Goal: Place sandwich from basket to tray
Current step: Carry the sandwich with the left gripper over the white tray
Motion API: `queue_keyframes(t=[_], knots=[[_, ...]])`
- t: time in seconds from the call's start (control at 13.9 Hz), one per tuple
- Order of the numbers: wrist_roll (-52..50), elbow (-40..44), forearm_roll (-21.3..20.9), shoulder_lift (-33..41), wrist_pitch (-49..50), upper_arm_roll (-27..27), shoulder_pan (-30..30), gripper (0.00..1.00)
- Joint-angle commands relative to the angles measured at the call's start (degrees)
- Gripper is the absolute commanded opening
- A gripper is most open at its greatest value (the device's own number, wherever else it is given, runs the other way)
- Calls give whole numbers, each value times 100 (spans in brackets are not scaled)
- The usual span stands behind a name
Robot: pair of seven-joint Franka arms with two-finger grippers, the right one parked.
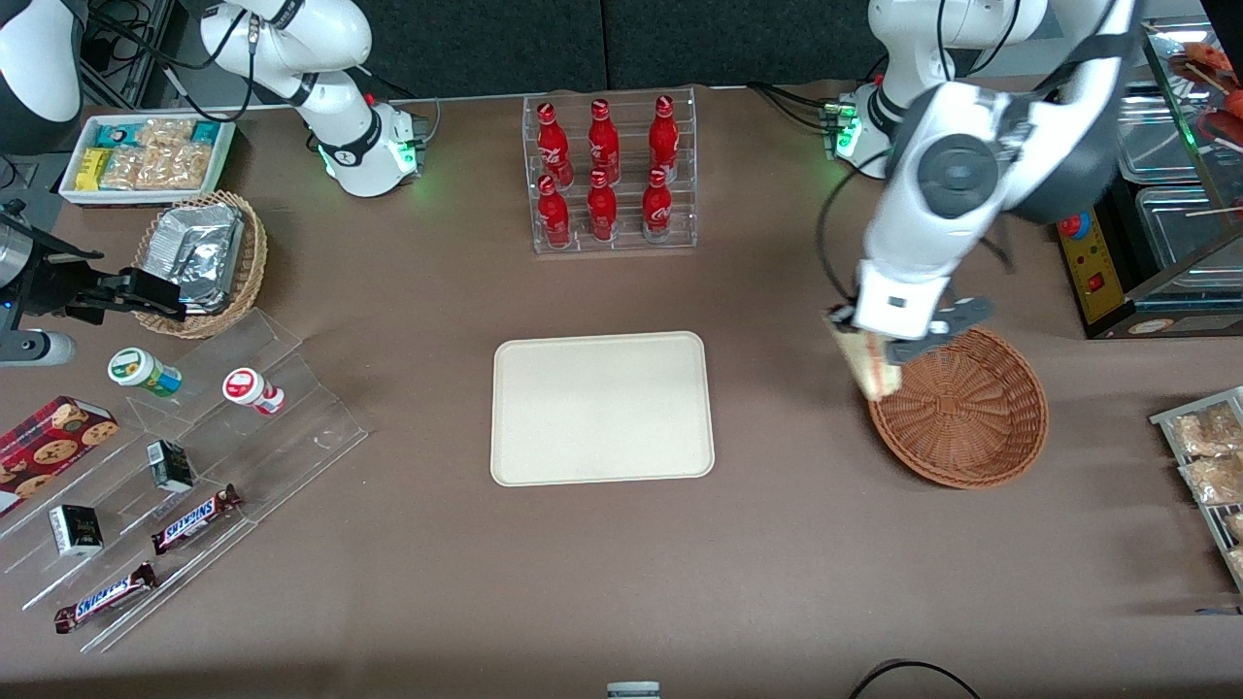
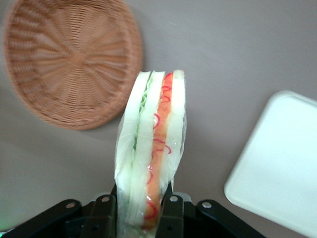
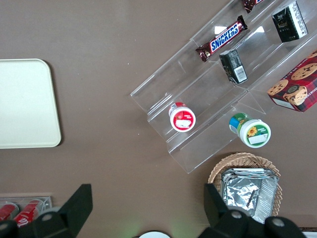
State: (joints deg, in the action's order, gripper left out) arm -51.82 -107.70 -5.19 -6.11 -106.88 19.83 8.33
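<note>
My left gripper (image 1: 879, 354) is shut on the sandwich (image 1: 864, 364), a plastic-wrapped wedge of white bread with red and green filling. It holds the sandwich in the air above the rim of the reddish-brown wicker basket (image 1: 971, 413), on the side toward the tray. In the left wrist view the sandwich (image 2: 151, 148) stands between the two black fingers (image 2: 171, 218), with the basket (image 2: 69, 59) and a corner of the tray (image 2: 277, 173) below. The cream tray (image 1: 602, 408) lies bare at the table's middle. The basket holds nothing.
A clear rack of red bottles (image 1: 607, 175) stands farther from the camera than the tray. Toward the parked arm's end are a tan basket of foil packets (image 1: 199, 257), a white snack bin (image 1: 146, 160) and a clear stepped stand with snacks (image 1: 175, 485). Snack packets (image 1: 1204, 456) lie at the working arm's end.
</note>
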Motion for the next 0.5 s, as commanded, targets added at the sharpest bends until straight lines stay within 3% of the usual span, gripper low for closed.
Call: queue_keyframes(t=[0.0, 0.43], knots=[[-74, 924, -166, -828, 106, 38, 633, 31], [-83, 2419, -324, -2506, -69, 21, 1531, 31]])
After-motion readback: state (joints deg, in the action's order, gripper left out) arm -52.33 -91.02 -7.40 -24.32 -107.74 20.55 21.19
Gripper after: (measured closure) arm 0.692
